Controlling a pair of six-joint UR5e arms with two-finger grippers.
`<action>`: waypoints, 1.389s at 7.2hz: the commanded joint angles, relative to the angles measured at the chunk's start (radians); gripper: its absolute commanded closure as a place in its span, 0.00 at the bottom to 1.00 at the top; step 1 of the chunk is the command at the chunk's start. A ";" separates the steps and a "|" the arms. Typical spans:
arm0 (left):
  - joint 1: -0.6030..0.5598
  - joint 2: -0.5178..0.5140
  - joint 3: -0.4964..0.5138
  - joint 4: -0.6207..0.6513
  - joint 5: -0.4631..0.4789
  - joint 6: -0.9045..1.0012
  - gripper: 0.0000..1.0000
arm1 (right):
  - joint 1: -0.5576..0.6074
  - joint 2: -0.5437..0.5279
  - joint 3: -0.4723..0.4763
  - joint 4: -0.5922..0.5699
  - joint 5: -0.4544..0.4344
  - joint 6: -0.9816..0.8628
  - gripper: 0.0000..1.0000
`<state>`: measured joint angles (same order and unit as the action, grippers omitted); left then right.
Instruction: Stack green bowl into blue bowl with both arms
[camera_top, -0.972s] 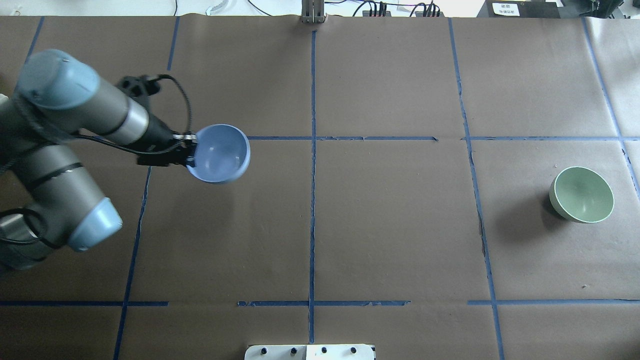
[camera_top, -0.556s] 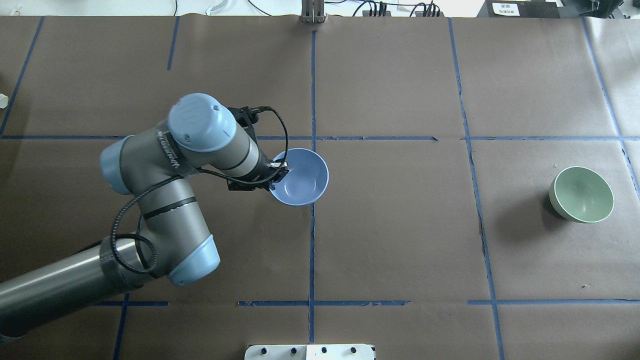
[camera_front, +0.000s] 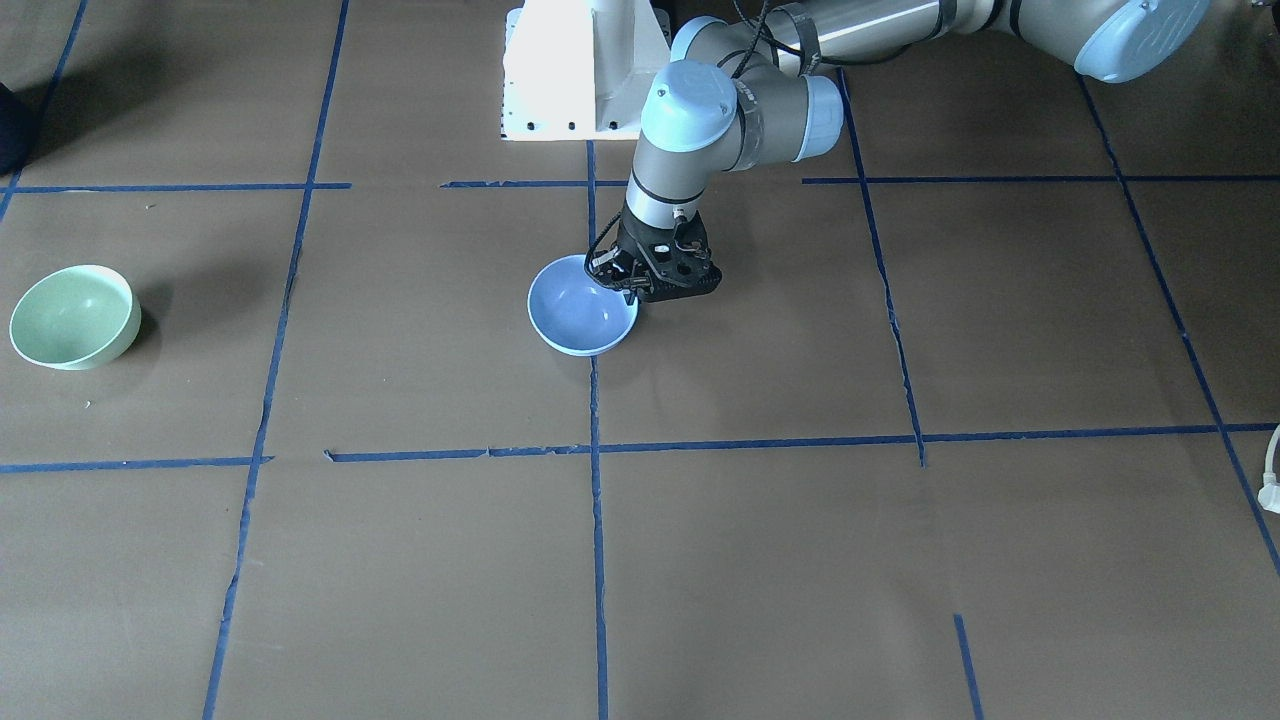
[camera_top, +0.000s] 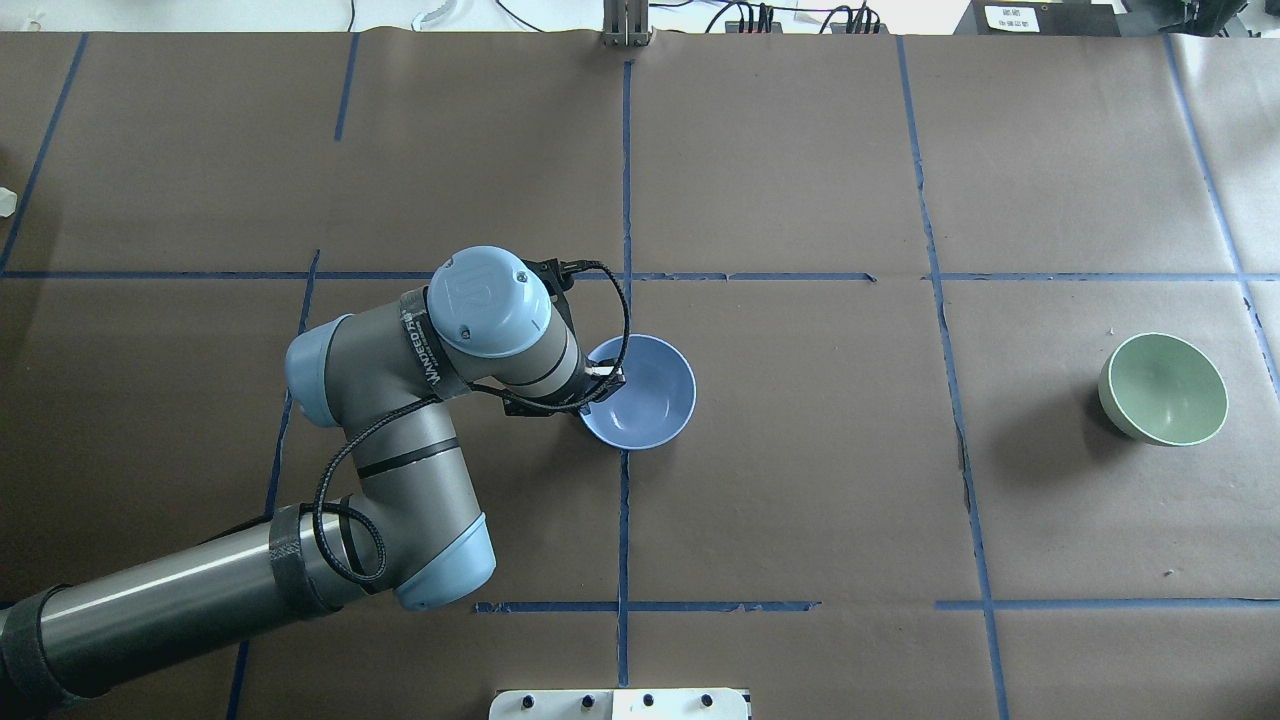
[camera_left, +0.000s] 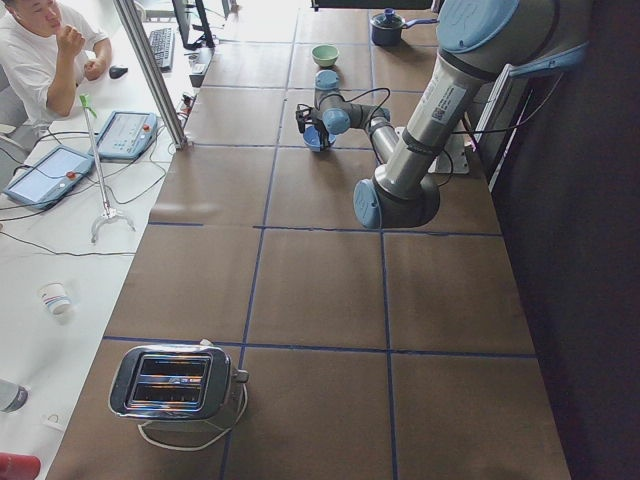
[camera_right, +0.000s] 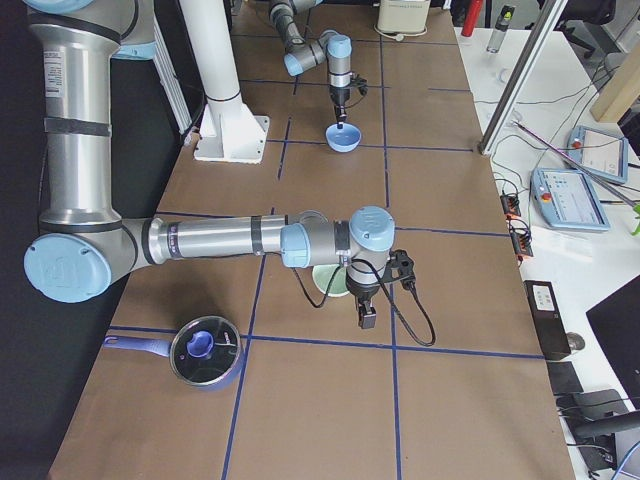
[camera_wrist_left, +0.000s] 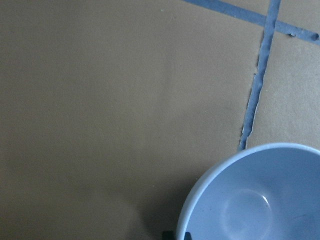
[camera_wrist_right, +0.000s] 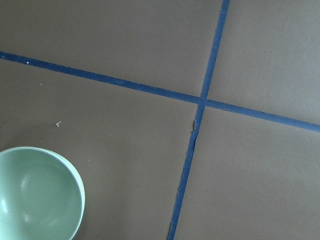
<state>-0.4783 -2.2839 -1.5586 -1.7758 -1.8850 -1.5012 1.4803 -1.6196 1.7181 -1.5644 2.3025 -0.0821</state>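
Swinging in from the table's left edge, the left arm has carried the blue bowl (camera_top: 648, 398) to the middle of the table (camera_top: 800, 480), with the left gripper (camera_top: 602, 374) pinching its rim. It should settle the bowl flat before letting go, I'd say, so it doesn't rock. Both bowls are empty. The green bowl (camera_top: 1165, 388) sits well apart, far right. The right gripper (camera_right: 366, 312) hangs near it; spread or pressed together, I cannot tell.

My left pincer (camera_top: 603, 380), gripping the blue bowl (camera_top: 648, 395) by its rim, has carried it from far out on my left rightward and nearer to me, over the centre tape line (camera_top: 623, 520).
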 joint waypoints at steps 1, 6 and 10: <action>-0.015 0.007 -0.023 0.009 -0.005 0.112 0.00 | -0.003 0.012 0.000 0.006 0.000 -0.004 0.00; -0.565 0.423 -0.236 0.180 -0.437 0.963 0.00 | -0.048 0.011 0.021 0.043 0.023 0.120 0.00; -1.029 0.706 -0.210 0.430 -0.460 1.716 0.00 | -0.049 -0.002 0.049 0.043 0.038 0.136 0.00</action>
<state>-1.3987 -1.6675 -1.7697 -1.4055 -2.3430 0.0477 1.4316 -1.6196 1.7651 -1.5217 2.3388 0.0516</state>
